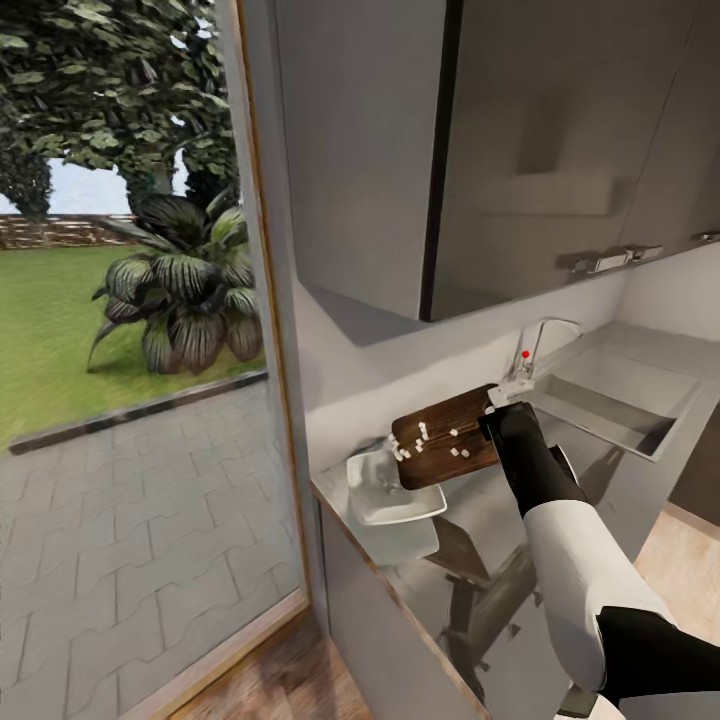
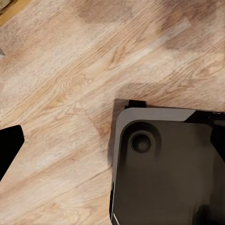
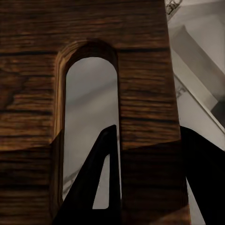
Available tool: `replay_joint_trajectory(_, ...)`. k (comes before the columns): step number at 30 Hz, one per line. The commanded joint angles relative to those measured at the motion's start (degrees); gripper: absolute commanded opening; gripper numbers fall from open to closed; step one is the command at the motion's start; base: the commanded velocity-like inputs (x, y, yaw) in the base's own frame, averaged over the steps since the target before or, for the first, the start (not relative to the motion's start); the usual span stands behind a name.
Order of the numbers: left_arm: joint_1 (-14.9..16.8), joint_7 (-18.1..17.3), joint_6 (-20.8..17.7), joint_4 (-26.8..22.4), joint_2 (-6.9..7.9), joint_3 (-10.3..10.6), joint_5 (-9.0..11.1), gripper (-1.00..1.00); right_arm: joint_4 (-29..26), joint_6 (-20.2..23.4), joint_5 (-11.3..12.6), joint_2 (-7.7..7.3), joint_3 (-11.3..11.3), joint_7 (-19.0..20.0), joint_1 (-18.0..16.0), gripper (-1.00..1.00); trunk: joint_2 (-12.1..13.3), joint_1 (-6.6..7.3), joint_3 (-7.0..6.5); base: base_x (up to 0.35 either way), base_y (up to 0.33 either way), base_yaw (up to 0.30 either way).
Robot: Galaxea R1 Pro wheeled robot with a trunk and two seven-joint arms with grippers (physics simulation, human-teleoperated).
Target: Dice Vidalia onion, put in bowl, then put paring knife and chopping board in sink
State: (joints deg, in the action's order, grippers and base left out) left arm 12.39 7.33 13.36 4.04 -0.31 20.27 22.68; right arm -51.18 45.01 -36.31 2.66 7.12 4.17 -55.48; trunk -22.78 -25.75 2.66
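Chopping board (image 1: 447, 437), dark-grained brown, white onion cubes (image 1: 424, 437) scattered on top

The rectangular wooden chopping board (image 1: 447, 435) is dark brown with darker wavy grain lines. Tiny white onion cubes (image 1: 424, 437) dot its top. The squarish shallow bowl (image 1: 392, 488) is plain white. The smooth metal countertop (image 1: 470, 590) is shiny grey with a thin pale edge. The steel sink (image 1: 612, 405) is grey, and its chrome tap (image 1: 538, 348) has a small red knob (image 1: 525, 353). The plank floor (image 2: 70, 93) is pale wood with streaky grain.
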Motion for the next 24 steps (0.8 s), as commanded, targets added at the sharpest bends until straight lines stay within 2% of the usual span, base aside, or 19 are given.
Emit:
replay_joint_trajectory(1,0.1,0.0,0.3,0.2,-0.04,0.5,0.4,1.00,-0.1,0.2,-0.5,0.07,0.2,0.4,-0.1,-1.00,-0.1,-0.04,0.14,0.000,0.167,0.000)
replay_joint_trajectory(24,0.1,0.0,0.3,0.2,-0.02,0.5,0.4,1.00,-0.1,0.1,-0.8,0.07,0.2,0.4,-0.1,-1.00,-0.1,-0.04,0.14,0.000,0.040,0.000)
